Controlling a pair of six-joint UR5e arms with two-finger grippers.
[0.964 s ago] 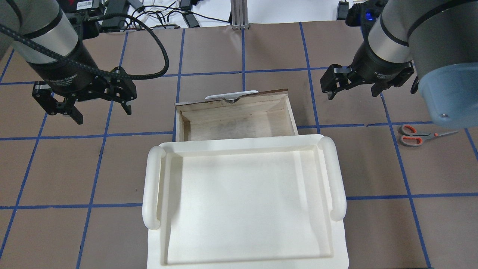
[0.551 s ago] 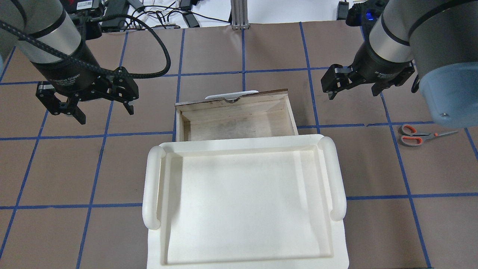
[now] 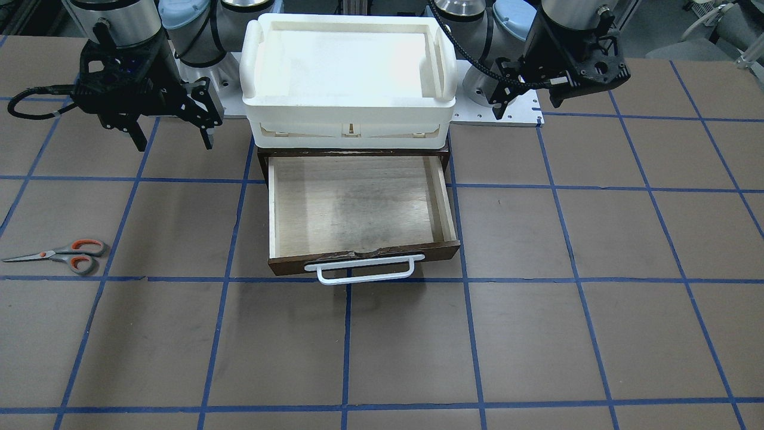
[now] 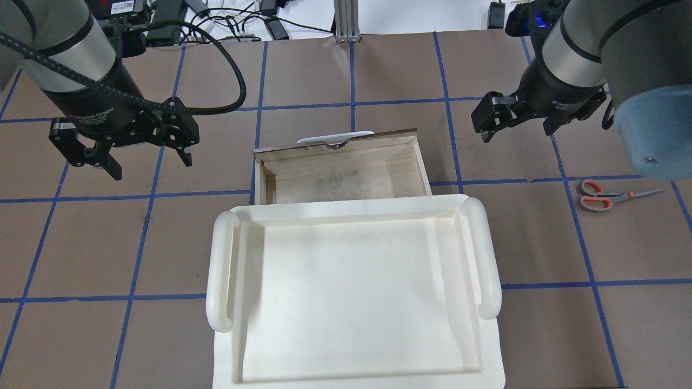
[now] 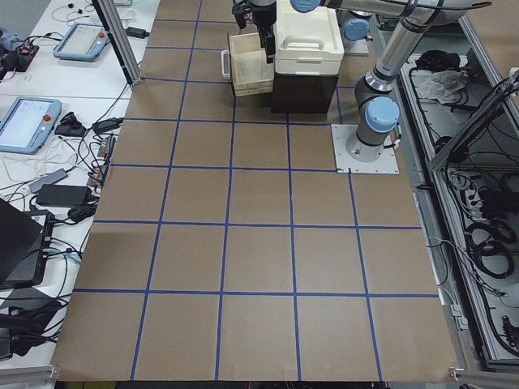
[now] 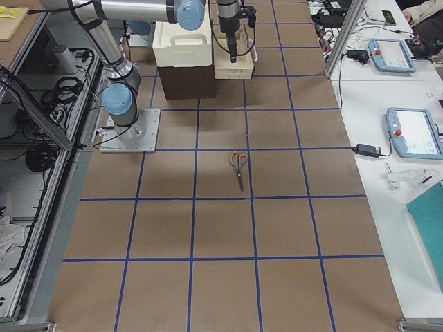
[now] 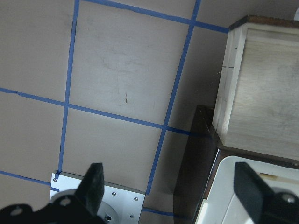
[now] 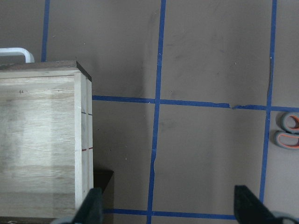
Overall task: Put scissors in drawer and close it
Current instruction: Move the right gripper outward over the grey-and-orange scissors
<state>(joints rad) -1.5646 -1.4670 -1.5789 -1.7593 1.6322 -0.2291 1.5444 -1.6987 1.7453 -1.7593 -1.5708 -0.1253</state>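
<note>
The scissors [image 4: 611,195] lie flat on the brown table, outboard of the right gripper [image 4: 516,132], well apart from it. That gripper hangs above the table with its fingers spread wide and nothing between them. The left gripper [image 4: 151,167] hangs equally wide apart and empty on the far side of the drawer [image 3: 358,203]. The drawer stands pulled out and bare, inboard of the right gripper.

The scissors look light and stiff. Their thin metal blades are probably slick and sit almost flush with the table, so a pinch there could skid. The better hold is likely across the thicker grey handles or just by the pivot. There the plastic offers more height and grip, and the blades appear shut, so they should not swing.

In the right wrist view only the orange-lined handle loops [image 8: 288,132] show, at the edge by one fingertip, and the blades are cut off. From overhead the right arm's blue elbow cap looms just beside the blade tip. The cabinet holding the drawer is mostly hidden under the white tray [image 4: 221,270]. How far the handles stand off the table cannot be made out.
</note>
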